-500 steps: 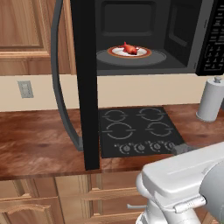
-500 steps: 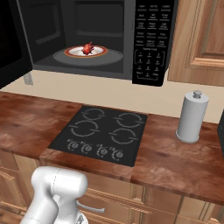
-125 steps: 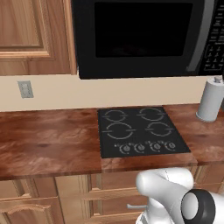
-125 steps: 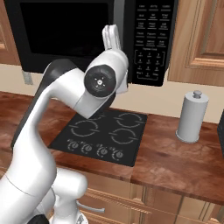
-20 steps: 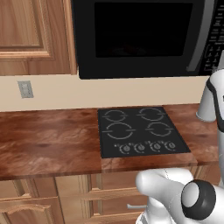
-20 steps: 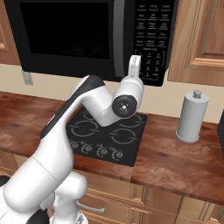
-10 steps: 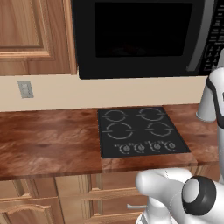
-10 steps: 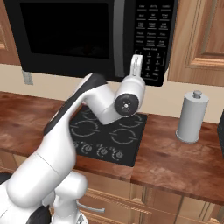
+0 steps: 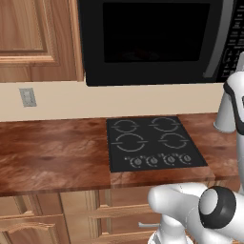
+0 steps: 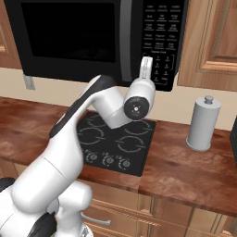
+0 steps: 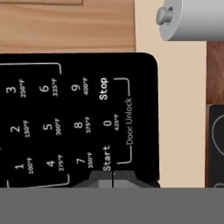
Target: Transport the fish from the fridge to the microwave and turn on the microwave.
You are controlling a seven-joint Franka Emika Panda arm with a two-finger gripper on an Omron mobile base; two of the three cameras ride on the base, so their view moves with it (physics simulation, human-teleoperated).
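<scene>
Since the frame half a second back, almost nothing is moving: arm sitting in the same pose, maybe a hair closer to the keypad. Versus 25 s ago, door is now closed; the fish on its plate was showing inside then, now nothing is showing through the dark window.

Counts:
- 1 microwave (image 10: 97,37), black, filling the top of both base views, door shut, curved grey handle (image 9: 220,43) at upper right of the left base view.
- 1 keypad (image 11: 65,127), taking up the left and centre of the hand view.
- 1 cooktop (image 9: 152,147), four burner rings, four knobs along its front edge, set in the wooden table (image 9: 52,157).
- 1 grey cylinder canister (image 10: 202,124) standing on the table at right of the right base view, well apart from the cooktop.
- 1 wall outlet (image 9: 27,97), left edge of the left base view.

Readable text on the keypad, rotated sideways: digits 0–9 with small temps beside them (100°F up to 425°F), "Start", "Stop", "Door Unlock".

Gripper (image 11: 113,180) is pointing up at the lower keypad in the right base view; in the hand view its jaws are pressed fully together, holding nothing, tips sitting right at the "Start" label at bottom centre.
</scene>
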